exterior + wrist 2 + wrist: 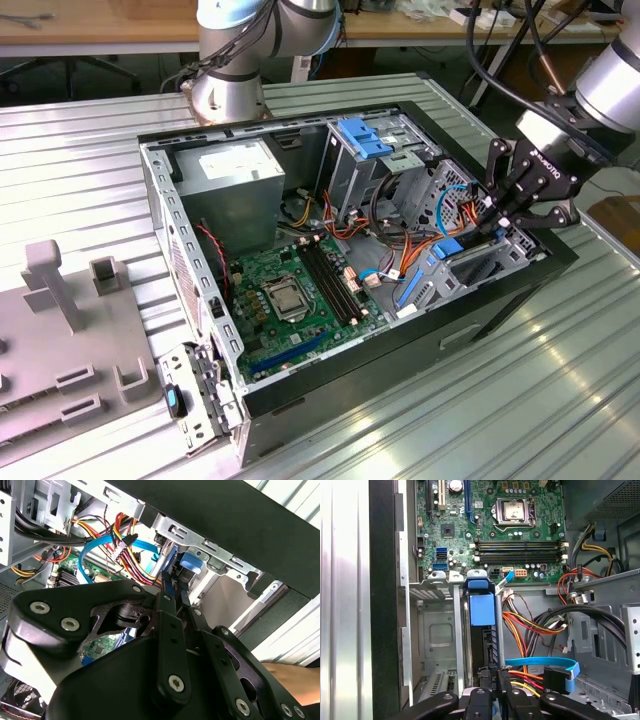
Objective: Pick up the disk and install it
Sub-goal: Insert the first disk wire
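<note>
**One disk, pinched on edge inside the drive cage**

Exterior view: an open computer case (300,400) lies on a ribbed metal table (520,400). The drive cage (425,298) is at the end of the case on the exterior view's right. The gripper (490,218) hangs just above the cage with its black fingers reaching down into it. The disk (450,249) shows as a patch of blue rail inside the cage, under the fingers. The green motherboard (290,290) lies beside the cage on the case floor. The grey power supply (235,180) stands well apart from the cage, across the motherboard.

Second wrist view: the gripper (175,597) has its two fingers drawn close together, clamped on the blue-railed edge of the disk (170,582). The silver frame of the drive cage (200,535) runs just past the fingertips. A blue data cable (90,560) and a bundle of red and yellow wires (125,540) hang beside the cage, and a bit of the motherboard (70,575) shows behind them.

First wrist view: the disk (482,607) stands on edge in a slot of the drive cage (437,630), between two silver walls. Its blue end tab points toward the motherboard (520,555). The gripper (494,685) grips the disk's opposite end. Orange and yellow wires (525,625) and the blue data cable (540,662) lie just beside the cage.
</note>
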Tool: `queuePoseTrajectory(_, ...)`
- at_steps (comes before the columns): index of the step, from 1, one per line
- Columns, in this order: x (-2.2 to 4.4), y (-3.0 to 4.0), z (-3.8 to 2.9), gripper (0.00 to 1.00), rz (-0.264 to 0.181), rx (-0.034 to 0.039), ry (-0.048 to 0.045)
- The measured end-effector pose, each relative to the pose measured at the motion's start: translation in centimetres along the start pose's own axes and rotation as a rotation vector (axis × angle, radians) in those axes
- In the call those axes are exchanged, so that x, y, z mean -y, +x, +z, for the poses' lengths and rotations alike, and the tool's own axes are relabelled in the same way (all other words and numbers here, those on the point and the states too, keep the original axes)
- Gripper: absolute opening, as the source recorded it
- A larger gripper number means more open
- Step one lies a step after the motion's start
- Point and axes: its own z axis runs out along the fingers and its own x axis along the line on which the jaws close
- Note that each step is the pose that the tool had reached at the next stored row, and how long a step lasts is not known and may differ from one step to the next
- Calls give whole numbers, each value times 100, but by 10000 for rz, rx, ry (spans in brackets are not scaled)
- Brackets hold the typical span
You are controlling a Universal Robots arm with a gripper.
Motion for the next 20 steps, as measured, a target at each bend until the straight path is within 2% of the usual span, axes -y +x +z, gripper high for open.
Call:
queuePoseTrajectory(5, 2, -1, 0, 18, 187, 15, 20)
queuePoseTrajectory(11, 3, 2, 9, 18, 187, 14, 21)
queuePoseTrajectory(13, 5, 5, 32, 18, 188, 9, 20)
queuePoseTrajectory(16, 7, 13, 52, 18, 186, 38, 19)
queuePoseTrajectory(20, 7, 17, 52, 18, 185, 43, 21)
